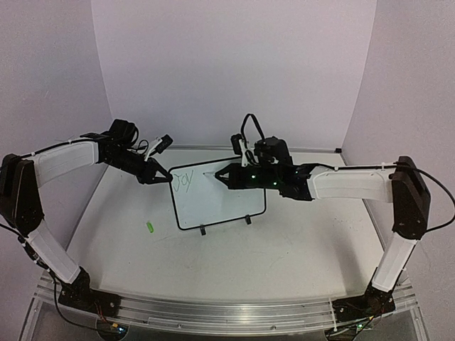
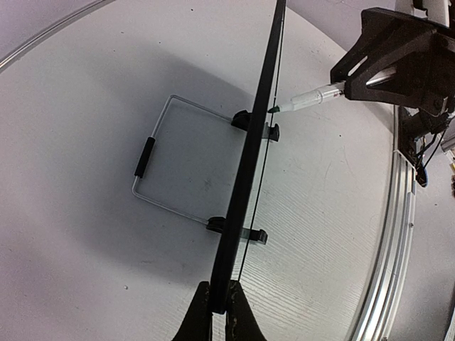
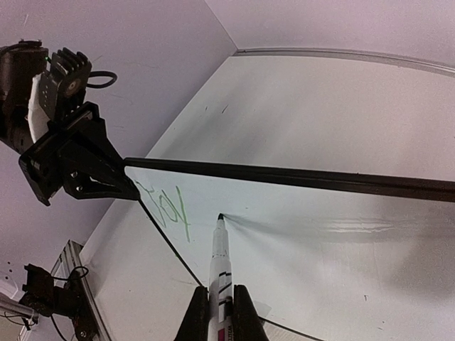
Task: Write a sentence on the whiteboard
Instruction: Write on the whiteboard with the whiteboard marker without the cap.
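Pale lilac walls closed off the far edge and both sides of the white worktop [image 1: 298, 241]. Around its middle, a little nearer the far edge, the whiteboard [image 1: 224, 202] stood leaning back on its two black feet. From where I stood, the left fingers [image 2: 202, 320] were clamped tight on the board's upper left corner, steadying it. The right fingers [image 3: 244, 316] were closed round a marker [image 3: 219, 259] whose tip seemed to touch the board just right of the writing. Of the sentence [image 3: 170, 209] only "Joy" showed, in green near that same corner. I judged the job barely begun, with the remaining words left to write. A small green cap [image 1: 150, 227], probably the marker's, lay towards the worktop's left edge.
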Tool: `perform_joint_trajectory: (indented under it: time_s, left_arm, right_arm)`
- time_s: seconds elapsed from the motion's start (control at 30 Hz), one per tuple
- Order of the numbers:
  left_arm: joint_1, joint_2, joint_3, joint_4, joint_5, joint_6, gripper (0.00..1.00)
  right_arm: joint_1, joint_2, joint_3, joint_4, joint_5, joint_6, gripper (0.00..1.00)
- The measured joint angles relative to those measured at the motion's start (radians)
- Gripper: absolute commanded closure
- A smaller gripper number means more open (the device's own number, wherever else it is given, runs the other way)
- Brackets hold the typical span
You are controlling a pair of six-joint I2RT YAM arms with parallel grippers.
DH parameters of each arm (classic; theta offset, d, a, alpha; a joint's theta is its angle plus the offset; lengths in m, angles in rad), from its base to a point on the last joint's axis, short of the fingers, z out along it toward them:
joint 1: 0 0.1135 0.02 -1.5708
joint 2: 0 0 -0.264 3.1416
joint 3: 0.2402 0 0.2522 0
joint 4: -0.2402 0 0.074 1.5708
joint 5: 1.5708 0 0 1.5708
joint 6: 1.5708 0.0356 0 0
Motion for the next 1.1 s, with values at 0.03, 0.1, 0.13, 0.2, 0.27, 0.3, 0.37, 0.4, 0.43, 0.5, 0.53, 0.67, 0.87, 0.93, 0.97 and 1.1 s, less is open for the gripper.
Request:
perform_joint_trajectory:
  time_s: [0.03,0.1,0.13,0.2,0.27,0.3,0.37,0.4,0.43,0.5,0.53,0.67,0.87,0.93,0.97,1.1]
  left_arm:
    - [0.0,0.0,0.0,0.0,0.0,0.0,1.0]
    - [0.0,0.0,0.0,0.0,0.0,0.0,1.0]
    - [0.0,0.0,0.0,0.0,0.0,0.0,1.0]
    - [0.0,0.0,0.0,0.0,0.0,0.0,1.0]
    - [0.0,0.0,0.0,0.0,0.0,0.0,1.0]
    - [0.0,0.0,0.0,0.0,0.0,0.0,1.0]
    - [0.0,0.0,0.0,0.0,0.0,0.0,1.0]
    - [0.0,0.0,0.0,0.0,0.0,0.0,1.0]
    - [0.0,0.0,0.0,0.0,0.0,0.0,1.0]
    - [0.0,0.0,0.0,0.0,0.0,0.0,1.0]
    - [0.0,0.0,0.0,0.0,0.0,0.0,1.0]
    - [0.0,0.0,0.0,0.0,-0.001,0.0,1.0]
    - [0.0,0.0,0.0,0.0,0.0,0.0,1.0]
    - [0.0,0.0,0.0,0.0,0.0,0.0,1.0]
    - [0.0,0.0,0.0,0.0,0.0,0.0,1.0]
    - [0.0,0.0,0.0,0.0,0.0,0.0,1.0]
  right_arm:
    - [0.0,0.0,0.002,0.0,0.001,0.001,1.0]
    - [0.0,0.0,0.005,0.0,0.006,0.004,1.0]
    - [0.0,0.0,0.006,0.001,0.009,0.006,1.0]
    - [0.0,0.0,0.006,0.001,0.012,0.009,1.0]
    - [0.0,0.0,0.006,0.001,0.014,0.012,1.0]
    - [0.0,0.0,0.006,0.001,0.014,0.014,1.0]
    - [0.0,0.0,0.005,0.001,0.014,0.018,1.0]
    - [0.0,0.0,0.004,0.001,0.014,0.021,1.0]
    - [0.0,0.0,0.001,0.001,0.013,0.023,1.0]
    - [0.0,0.0,-0.006,0.001,0.012,0.029,1.0]
    - [0.0,0.0,-0.011,0.001,0.012,0.031,1.0]
    - [0.0,0.0,-0.028,-0.001,0.006,0.039,1.0]
    - [0.0,0.0,-0.034,-0.001,-0.001,0.043,1.0]
    - [0.0,0.0,-0.034,-0.001,-0.006,0.042,1.0]
    - [0.0,0.0,-0.034,-0.001,-0.011,0.04,1.0]
    - [0.005,0.0,-0.034,-0.001,-0.028,0.024,1.0]
